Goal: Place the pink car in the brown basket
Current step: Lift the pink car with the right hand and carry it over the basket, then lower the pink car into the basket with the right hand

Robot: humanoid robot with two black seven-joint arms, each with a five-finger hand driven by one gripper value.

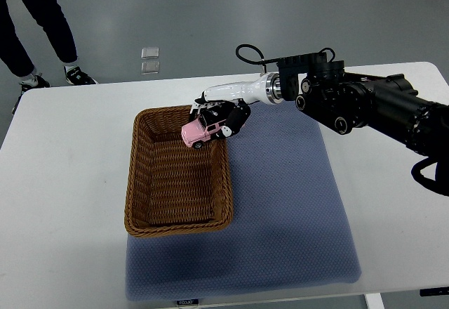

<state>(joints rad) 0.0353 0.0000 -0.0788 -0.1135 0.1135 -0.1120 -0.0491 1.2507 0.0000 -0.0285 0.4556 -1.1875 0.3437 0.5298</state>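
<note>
Right hand point(223, 116) grips pink car point(201, 130) over brown basket point(178, 226).

- A white surface point(63, 154) fills most of the view.
- A blue-grey mat point(295, 211) lies flat on it, reaching to the near edge.
- Beyond the surface is grey floor point(210, 14), with two small pale squares point(149, 60) on it.
- A person's dark-trousered legs point(35, 21) and sneakers point(78, 77) stand at the far left.
</note>
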